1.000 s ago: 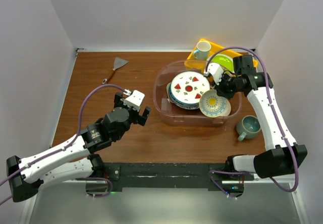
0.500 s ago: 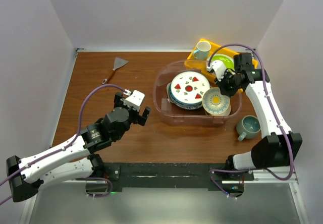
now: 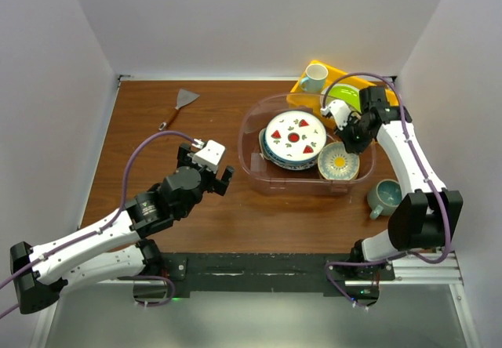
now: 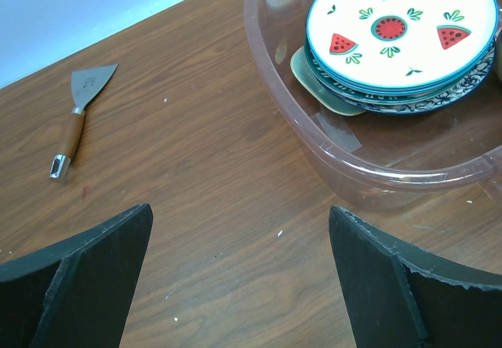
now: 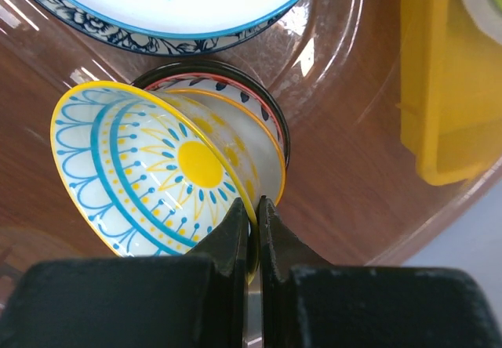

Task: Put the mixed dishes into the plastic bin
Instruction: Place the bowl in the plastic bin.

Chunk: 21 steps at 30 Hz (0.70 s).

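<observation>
Two jaws of the right gripper (image 5: 256, 215) are pinched tight on the rim of the yellow-patterned bowl (image 5: 169, 172). It's a thin nip on the near edge, and the bowl is tipped so its blue-and-yellow inside faces the wrist camera. Look where it hangs: inside the plastic bin (image 3: 298, 186), at the right-hand end and low down. It's just beside the plate stack (image 3: 294, 138), where the white watermelon plate (image 4: 400, 27) sits on top and the blue floral plate (image 5: 157, 46) peeks out beneath. Whether the bowl's foot touches the bin floor, I can't tell.

My read is that this is the set-down. It calls for a small drop and a release with nothing sideways, because the plates sit close on the bowl's left.

Outside the bin wall, on the table (image 3: 157, 128) toward the arm bases, the grey-teal mug (image 3: 386, 197) stands upright with its handle pointing near-left. It's on the right arm's side, well apart from the left gripper (image 4: 243, 281). That one hangs spread wide over bare wood left of the bin, holding nothing. So the mug looks like the right arm's job.
</observation>
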Motion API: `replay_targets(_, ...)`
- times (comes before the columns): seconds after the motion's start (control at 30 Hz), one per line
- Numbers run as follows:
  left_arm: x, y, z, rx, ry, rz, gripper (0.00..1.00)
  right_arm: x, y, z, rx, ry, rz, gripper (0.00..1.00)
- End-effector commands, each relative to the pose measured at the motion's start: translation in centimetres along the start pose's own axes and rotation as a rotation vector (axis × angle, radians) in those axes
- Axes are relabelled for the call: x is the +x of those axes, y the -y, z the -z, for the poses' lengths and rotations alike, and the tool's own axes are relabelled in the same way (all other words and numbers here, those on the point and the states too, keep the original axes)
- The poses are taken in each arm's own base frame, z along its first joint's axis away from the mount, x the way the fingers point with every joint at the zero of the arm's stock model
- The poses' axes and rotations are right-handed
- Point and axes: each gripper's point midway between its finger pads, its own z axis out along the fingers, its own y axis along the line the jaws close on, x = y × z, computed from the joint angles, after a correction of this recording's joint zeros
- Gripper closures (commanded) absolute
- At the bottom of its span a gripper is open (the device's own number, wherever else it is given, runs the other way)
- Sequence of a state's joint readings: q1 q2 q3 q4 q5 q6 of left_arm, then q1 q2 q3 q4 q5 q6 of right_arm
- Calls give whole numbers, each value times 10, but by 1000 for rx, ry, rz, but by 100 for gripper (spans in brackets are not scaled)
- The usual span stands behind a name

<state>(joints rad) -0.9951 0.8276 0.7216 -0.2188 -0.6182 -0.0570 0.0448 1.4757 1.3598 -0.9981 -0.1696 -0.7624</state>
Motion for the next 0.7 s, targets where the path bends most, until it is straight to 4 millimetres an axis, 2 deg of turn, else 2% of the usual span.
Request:
replay_targets(0.0, -1, -4, -1, -18, 10, -14, 0, 8, 8, -12, 24, -35, 16, 100)
replay_targets(0.27, 0, -4, -1, -21, 6, -17, 0, 16, 6, -26, 7, -63, 8, 87)
replay_targets(0.43, 0, -5, -1, -22, 5, -19, 0, 15, 7, -24, 14, -56, 6, 80)
replay_targets(0.67, 1, -5, -1, -22, 4, -19, 0, 8, 8, -12, 29, -26, 4, 64)
